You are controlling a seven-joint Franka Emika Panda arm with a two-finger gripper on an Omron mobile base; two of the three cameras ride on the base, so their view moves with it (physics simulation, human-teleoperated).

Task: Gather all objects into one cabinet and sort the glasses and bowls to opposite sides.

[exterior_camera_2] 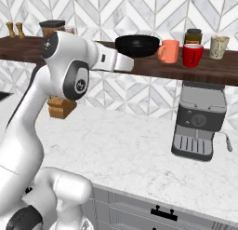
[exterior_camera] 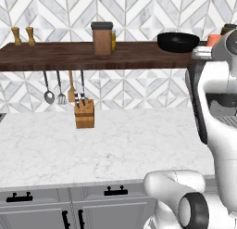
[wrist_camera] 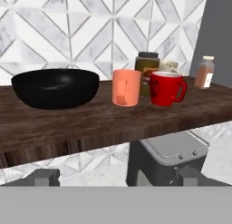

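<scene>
On the dark wooden shelf (wrist_camera: 68,123) stands the glossy black bowl (wrist_camera: 55,87) (exterior_camera_2: 137,45) (exterior_camera: 178,41). The salmon-orange glass (wrist_camera: 126,87) (exterior_camera_2: 168,51) (exterior_camera: 213,40) is just to the bowl's right, touching neither the bowl nor the red mug. My gripper (wrist_camera: 118,177) is open and empty, its tips wide apart, hovering in front of the shelf edge and slightly below it, facing the bowl and glass. A plain grey panel (wrist_camera: 219,32) at the shelf's right end looks like the cabinet's side; its door and inside are out of view.
A red mug (wrist_camera: 166,88), a brown jar (wrist_camera: 147,66), a cream mug (exterior_camera_2: 218,46) and a spice bottle (wrist_camera: 204,72) share the shelf. A coffee machine (exterior_camera_2: 199,124) stands below on the marble counter (exterior_camera: 92,149). Further left stand a brown canister (exterior_camera: 102,38), hanging utensils and a knife block (exterior_camera: 84,113).
</scene>
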